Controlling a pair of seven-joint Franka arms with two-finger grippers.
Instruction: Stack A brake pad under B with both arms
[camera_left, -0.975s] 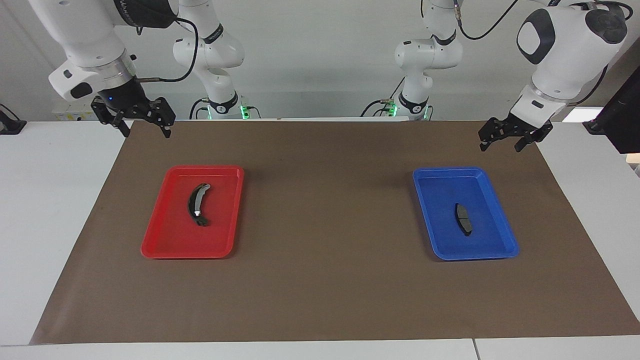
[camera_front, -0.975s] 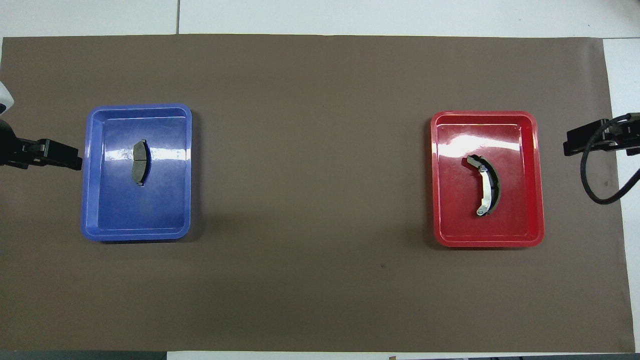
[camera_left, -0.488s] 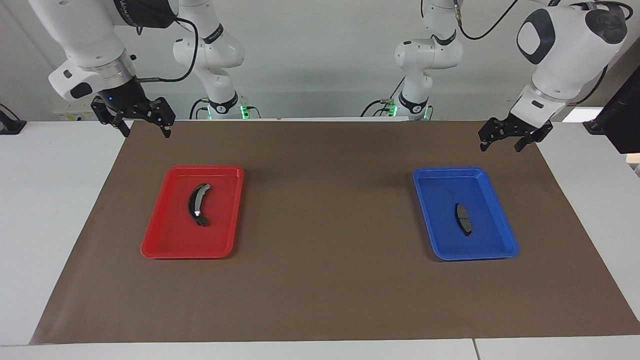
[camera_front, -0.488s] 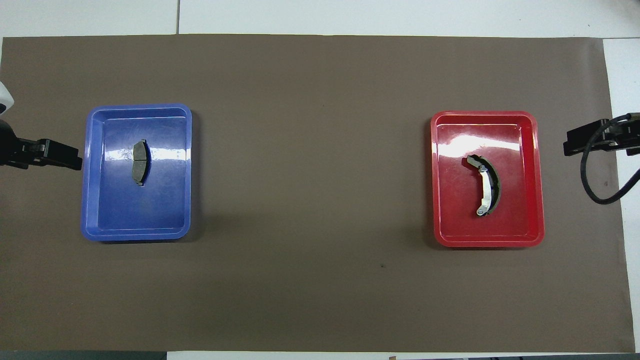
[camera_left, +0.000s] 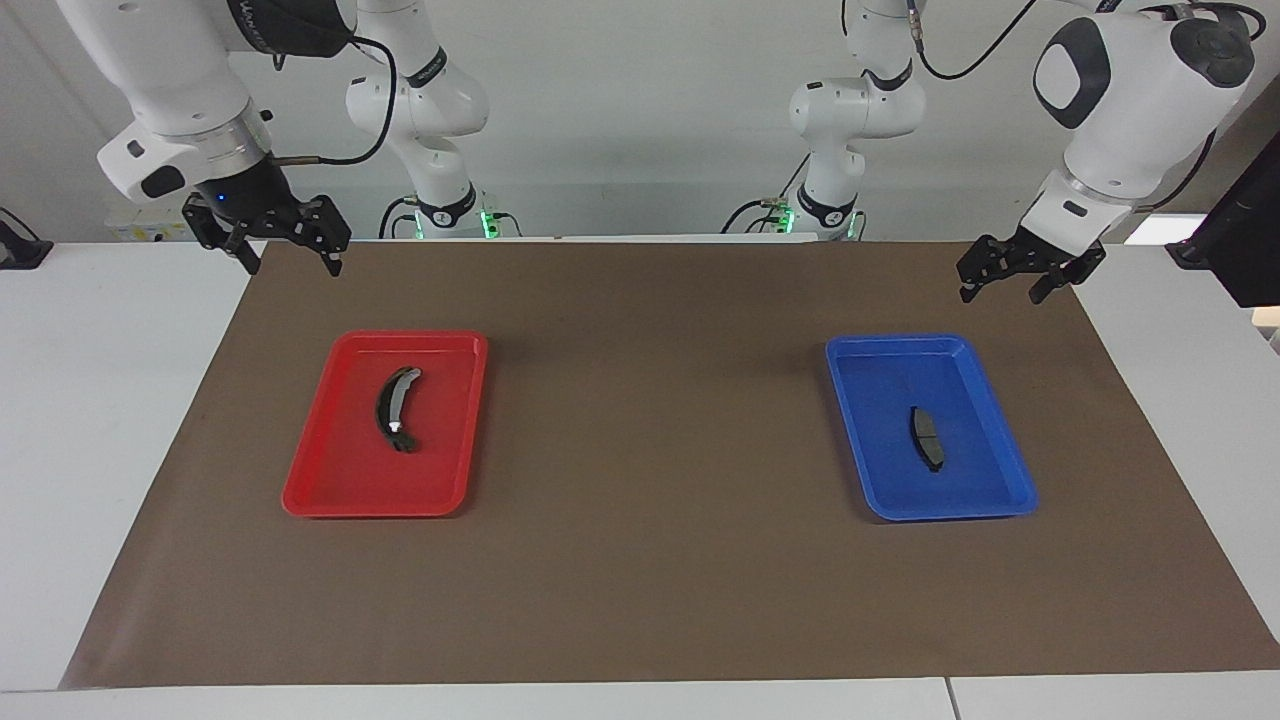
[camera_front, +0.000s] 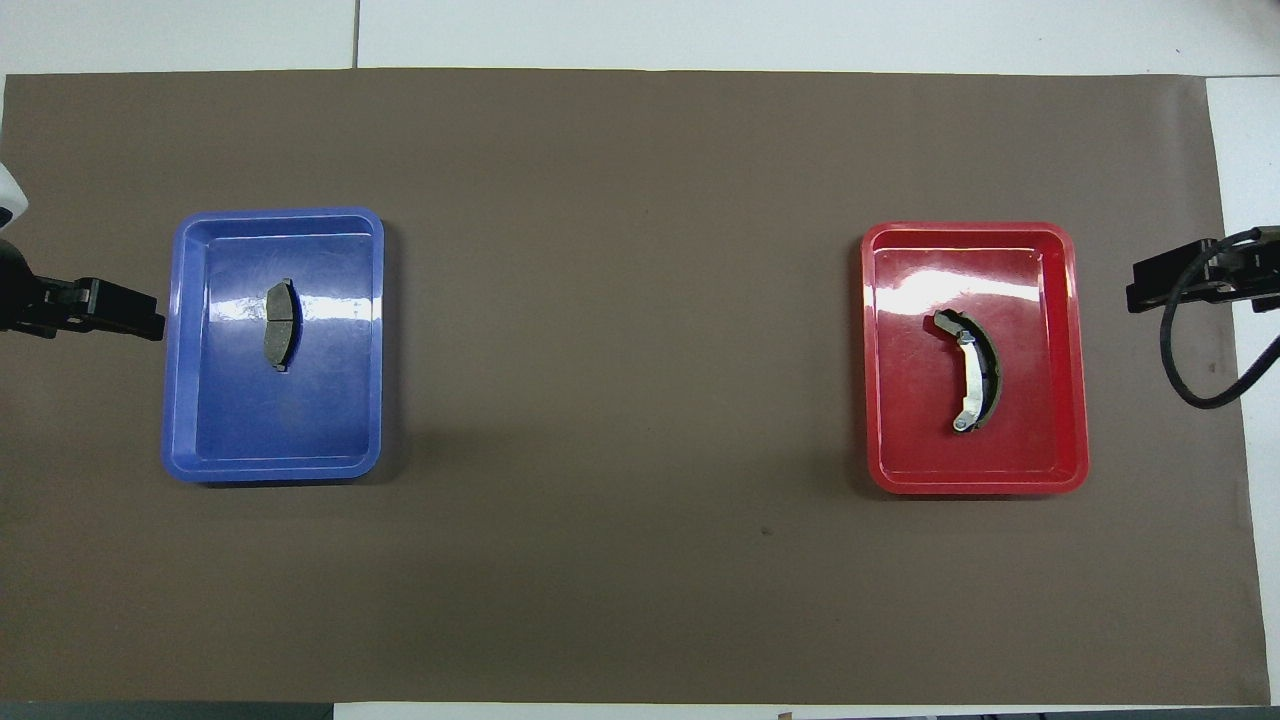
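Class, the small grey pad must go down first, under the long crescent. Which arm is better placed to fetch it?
Probably the left. Its tool hangs open by the blue tray that holds the small pad. The right tool, also open, hangs nearest the red tray with the crescent.

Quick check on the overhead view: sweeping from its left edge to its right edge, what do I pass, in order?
left gripper → blue tray → small grey brake pad lying in it → bare brown mat → red tray holding the long crescent piece → right gripper.
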